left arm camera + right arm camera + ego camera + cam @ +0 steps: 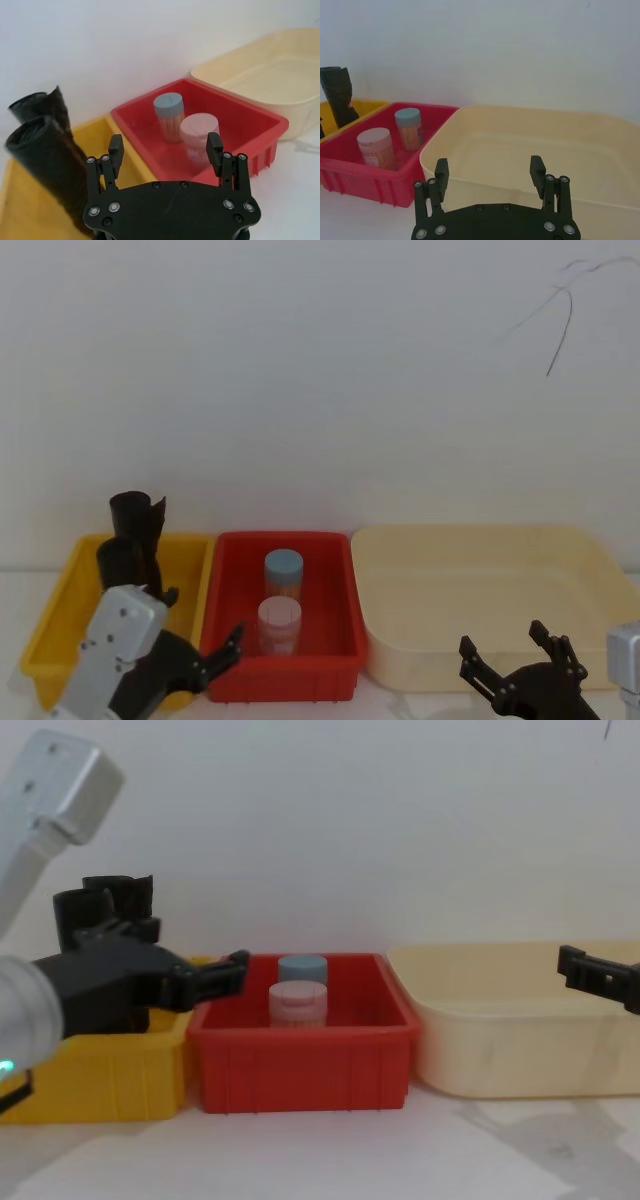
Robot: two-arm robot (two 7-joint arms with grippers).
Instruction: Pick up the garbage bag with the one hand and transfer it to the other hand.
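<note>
The garbage bag (125,562) is a tight black roll with a rounded end, standing upright in the yellow bin (55,625). It also shows in the left wrist view (42,160) and the chest view (80,912). My left gripper (203,630) is open and holds nothing. It hovers at the bin's front right corner, just right of the bag and apart from it (165,147). My right gripper (505,645) is open and empty, low in front of the cream tub (600,580).
A second black roll with a flared ragged top (138,510) stands behind the bag. The red bin (340,590) in the middle holds a blue-lidded jar (283,575) and a pink-lidded jar (279,625). A white wall stands close behind the bins.
</note>
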